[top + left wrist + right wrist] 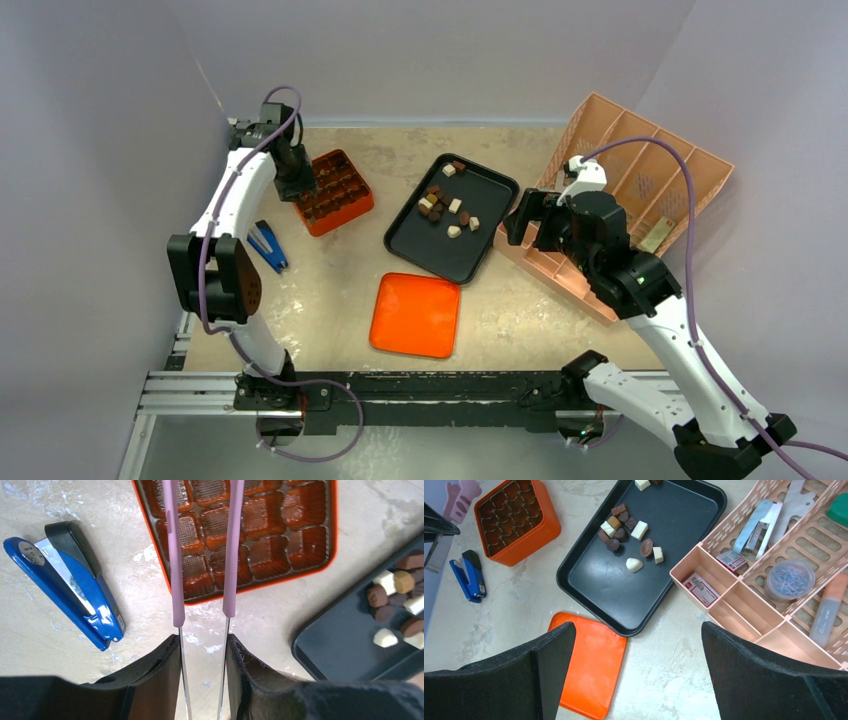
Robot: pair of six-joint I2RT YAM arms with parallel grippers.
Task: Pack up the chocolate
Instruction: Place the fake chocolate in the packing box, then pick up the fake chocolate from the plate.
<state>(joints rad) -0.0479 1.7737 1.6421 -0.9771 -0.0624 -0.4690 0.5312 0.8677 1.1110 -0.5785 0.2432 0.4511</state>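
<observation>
The chocolate (620, 530) lay on the black tray (624, 595), a loose cluster of dark brown, mid brown and cream pieces in the tray's far half, with two more pieces at its far corner. The near half of the tray was bare.

To the left of the tray stood the orange box (531, 537) with its grid of compartments. The left gripper (202, 645) hung above that box, its fingers (160, 665) pressed narrow against a pair of tweezers (175, 555) with pink sleeves. The tweezers reached out over the compartments, but their tips ran out of the wrist view, so whether they carried a piece could not be told.

The right gripper (638, 630) hovered just beyond the tray's right side, its jaws spread wide and holding nothing.

An orange lid (415, 315) lay flat just on the near side of the tray. A blue stapler (267, 245) lay well to the tray's left, nearer than the box. A pink organizer (650, 180) with office supplies sat just beside the tray's right edge.
</observation>
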